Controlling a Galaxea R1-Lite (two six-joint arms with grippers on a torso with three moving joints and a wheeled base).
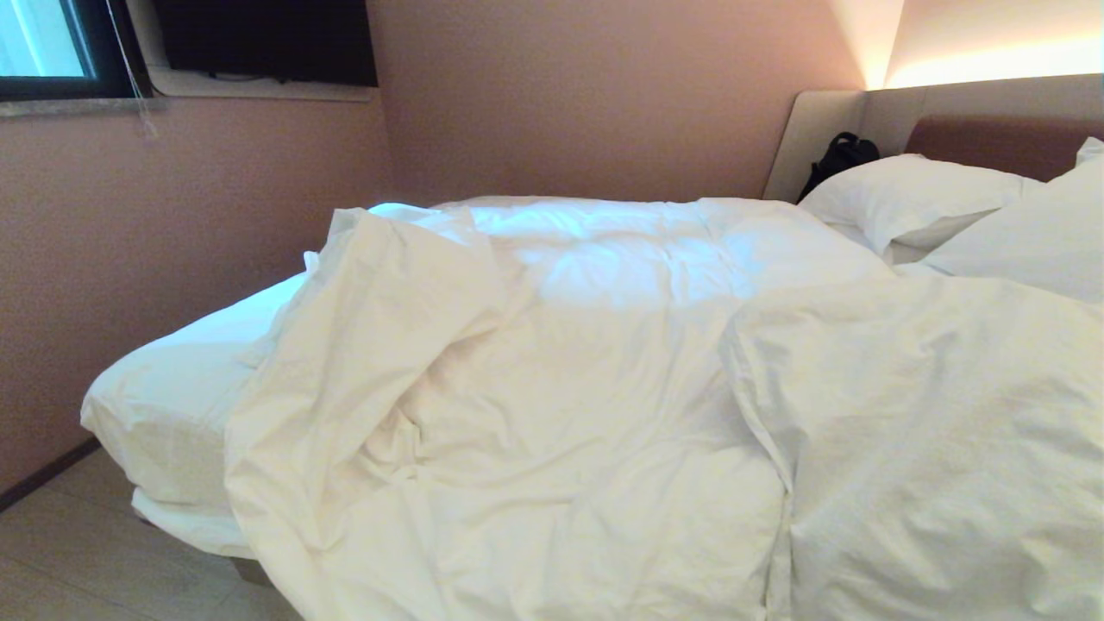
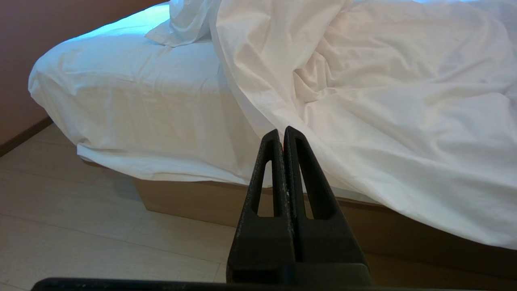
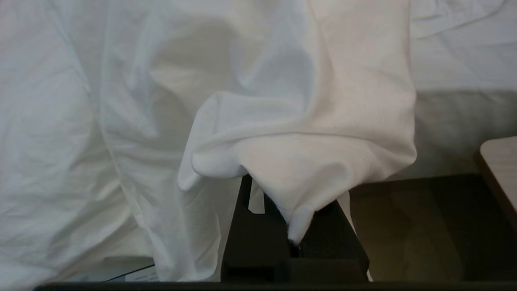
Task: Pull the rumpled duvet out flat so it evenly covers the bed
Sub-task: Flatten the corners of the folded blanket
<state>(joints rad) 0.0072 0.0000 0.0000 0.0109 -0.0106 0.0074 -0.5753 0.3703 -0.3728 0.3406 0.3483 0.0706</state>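
The white duvet (image 1: 561,388) lies rumpled over the bed (image 1: 172,379), bunched in thick folds and hanging over the near side. The bed's left end shows bare mattress sheet. Neither gripper shows in the head view. My right gripper (image 3: 274,202) is shut on a fold of the duvet (image 3: 307,161), which drapes over its fingers and hides the tips. My left gripper (image 2: 281,135) is shut with nothing in it. It hangs low beside the bed, short of the duvet's hanging edge (image 2: 383,101) and the brown wooden base (image 2: 190,202).
Two white pillows (image 1: 914,203) (image 1: 1026,241) lie at the beige headboard (image 1: 992,112), with a black bag (image 1: 837,159) behind them. A pink wall (image 1: 129,259) runs past the bed's left end. Pale floor (image 1: 78,552) lies below. A wooden tabletop corner (image 3: 501,169) stands near the right gripper.
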